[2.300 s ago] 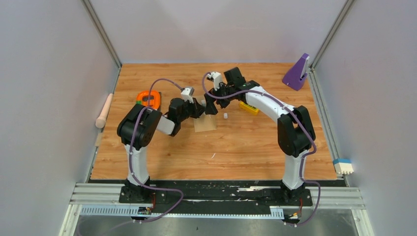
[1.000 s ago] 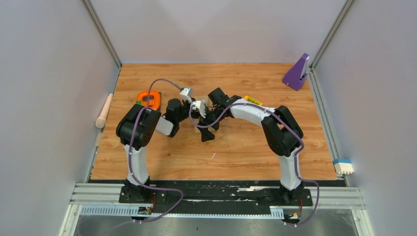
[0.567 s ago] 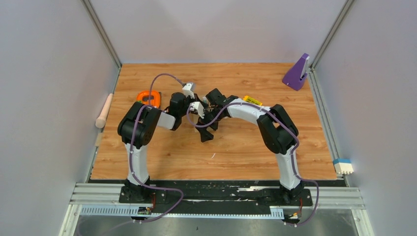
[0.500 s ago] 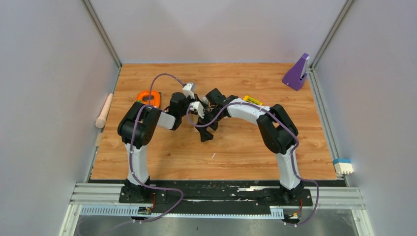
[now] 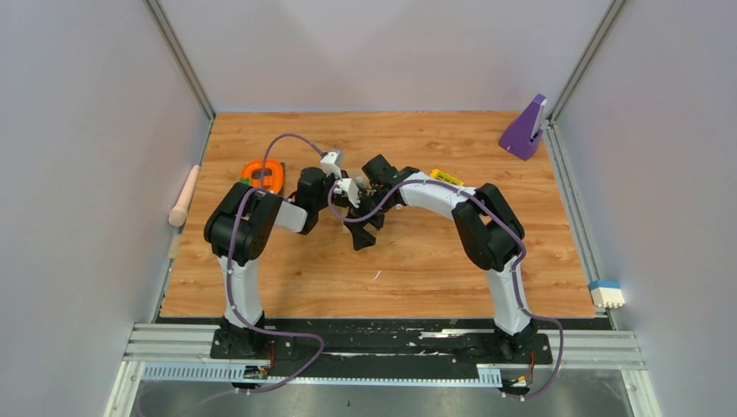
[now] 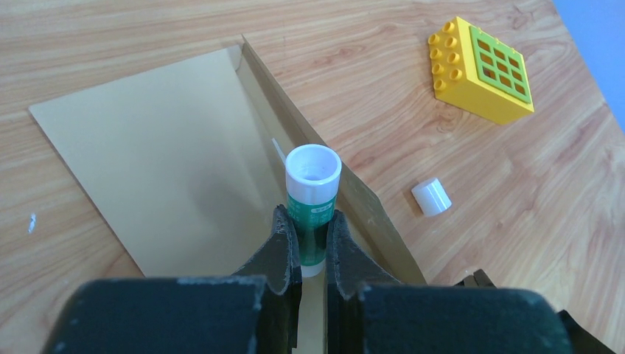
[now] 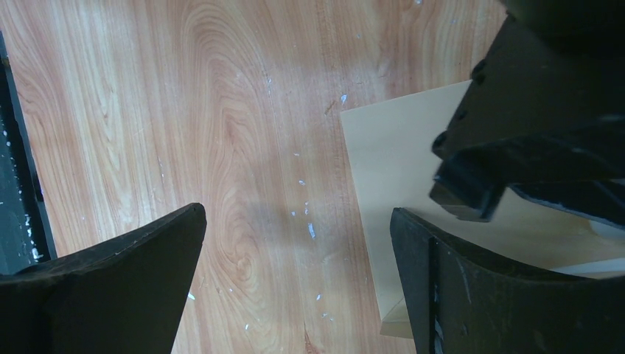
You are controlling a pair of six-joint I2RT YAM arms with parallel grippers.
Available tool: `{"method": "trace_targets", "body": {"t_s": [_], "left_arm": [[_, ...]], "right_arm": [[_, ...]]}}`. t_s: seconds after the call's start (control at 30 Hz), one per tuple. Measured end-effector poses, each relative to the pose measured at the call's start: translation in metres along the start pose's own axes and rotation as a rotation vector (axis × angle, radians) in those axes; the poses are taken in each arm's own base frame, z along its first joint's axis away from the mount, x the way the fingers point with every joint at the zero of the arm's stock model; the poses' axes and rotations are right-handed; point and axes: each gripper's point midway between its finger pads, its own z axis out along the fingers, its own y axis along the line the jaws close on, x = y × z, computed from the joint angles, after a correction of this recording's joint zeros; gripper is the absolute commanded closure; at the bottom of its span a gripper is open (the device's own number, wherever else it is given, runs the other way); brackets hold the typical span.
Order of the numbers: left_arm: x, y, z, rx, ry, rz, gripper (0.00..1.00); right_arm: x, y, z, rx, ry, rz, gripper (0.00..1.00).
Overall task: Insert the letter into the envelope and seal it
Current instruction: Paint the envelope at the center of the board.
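The right arm has drawn back from its reach toward 12 o'clock and folded in on itself. Its elbow now sits closer to the middle of the bench (image 5: pixel 417 261), and the right end effector (image 5: pixel 362 234) has swung round to point toward 6 o'clock, low over the edge of the envelope (image 6: pixel 162 169). From overhead, the envelope was a plain tan patch before and is now almost wholly covered by the two arms, while the left end effector (image 5: pixel 346 189) has stayed in place.
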Motion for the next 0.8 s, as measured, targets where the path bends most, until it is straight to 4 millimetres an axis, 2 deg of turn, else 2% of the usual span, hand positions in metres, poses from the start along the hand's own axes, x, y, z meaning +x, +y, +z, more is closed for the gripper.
{"method": "trace_targets", "body": {"t_s": [0.47, 0.67, 0.8], "left_arm": [[0.011, -0.008, -0.013, 0.03, 0.04, -0.008, 1.0], [0.006, -0.003, -0.013, 0.022, 0.031, -0.015, 1.0], [-0.005, -0.001, -0.011, 0.018, 0.015, -0.016, 1.0]], "right_arm": [[-0.002, 0.0, 0.001, -0.012, 0.004, 0.006, 0.0], [-0.003, 0.005, -0.001, -0.041, 0.001, 0.012, 0.0], [-0.008, 0.012, -0.01, -0.097, -0.019, 0.027, 0.0]]}}
